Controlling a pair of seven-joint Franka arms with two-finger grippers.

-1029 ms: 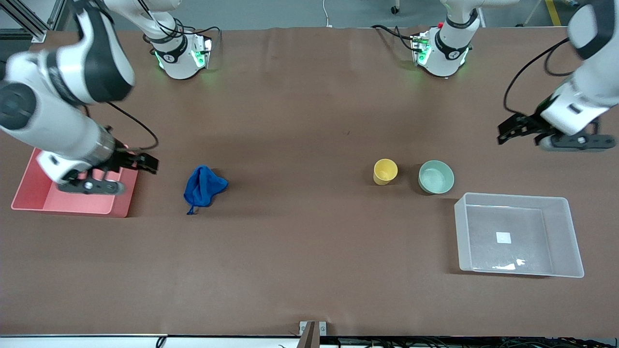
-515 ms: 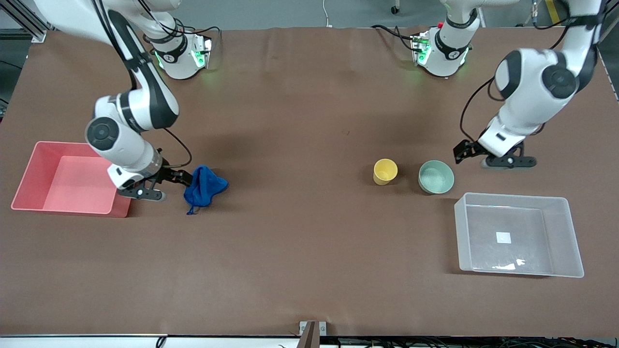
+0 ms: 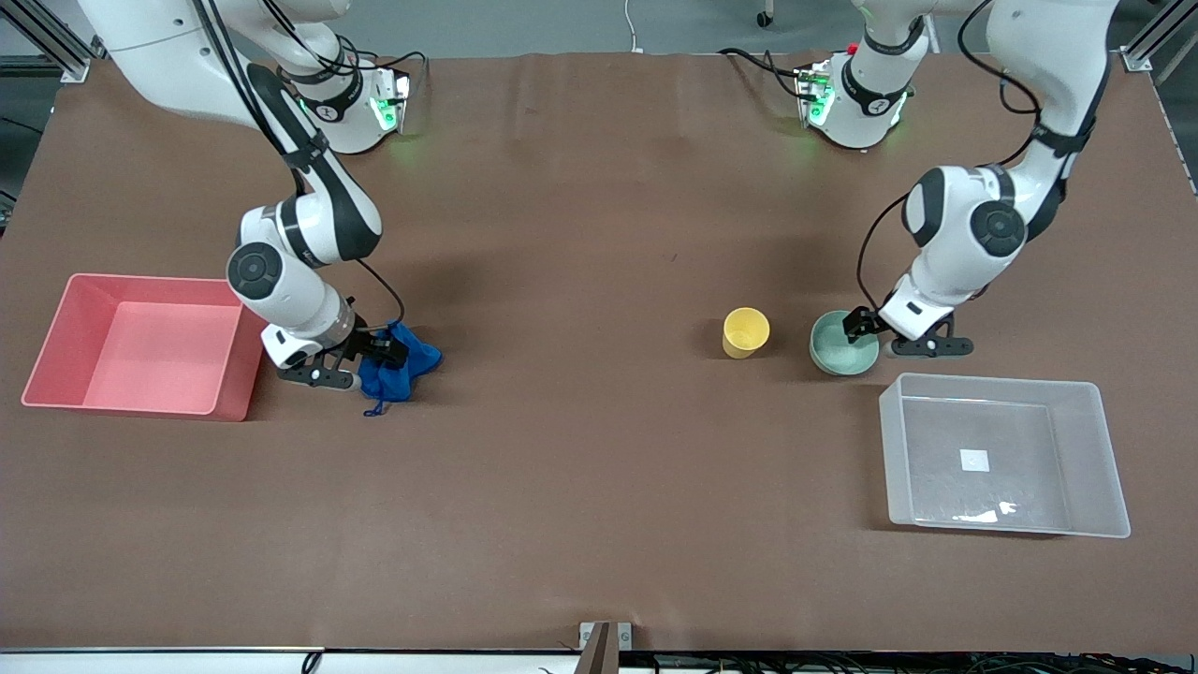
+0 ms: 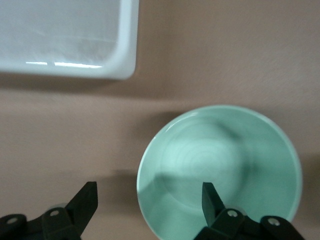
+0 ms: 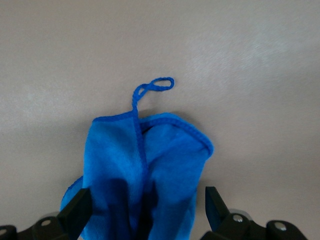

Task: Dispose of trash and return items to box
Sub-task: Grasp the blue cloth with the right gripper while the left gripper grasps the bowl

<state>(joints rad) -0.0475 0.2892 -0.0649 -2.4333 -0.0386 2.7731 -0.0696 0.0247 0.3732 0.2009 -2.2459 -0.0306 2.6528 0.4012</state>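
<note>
Right gripper (image 3: 379, 351) is low over the blue cloth (image 3: 398, 363), fingers spread, nothing pinched yet, and in the front view the cloth lies bunched on the brown table (image 3: 580, 449) just beside the pink bin (image 3: 56, 356) at the right arm's end. At the left arm's end the left gripper (image 3: 856, 328) sits at the rim of the mint-green bowl (image 3: 838, 348), also spread and empty; the yellow cup (image 3: 746, 331) stands just beside the bowl, and the clear box (image 3: 898, 449) with its white sticker (image 3: 974, 460) lies nearer the front camera than both. Over to the left wrist view: the left gripper (image 4: 150, 197) straddles the bowl's wall, one finger outside on the table and one inside the bowl (image 4: 220, 165), with a corner of the clear box (image 4: 75, 65) close by. To do this well I'd say it should sink until the rim sits deep between the pads, then close squarely on the wall so the bowl doesn't tip or skid toward the cup. Now the right wrist view: the right gripper (image 5: 145, 205) brackets the blue cloth (image 5: 145, 165), the fabric bunched between the spread fingers, the thin string (image 5: 150, 90) looping out onto the table. Best bet here, in my judgement, is to go right down to the table and gather a thick fold, not just the edge or the string.
</note>
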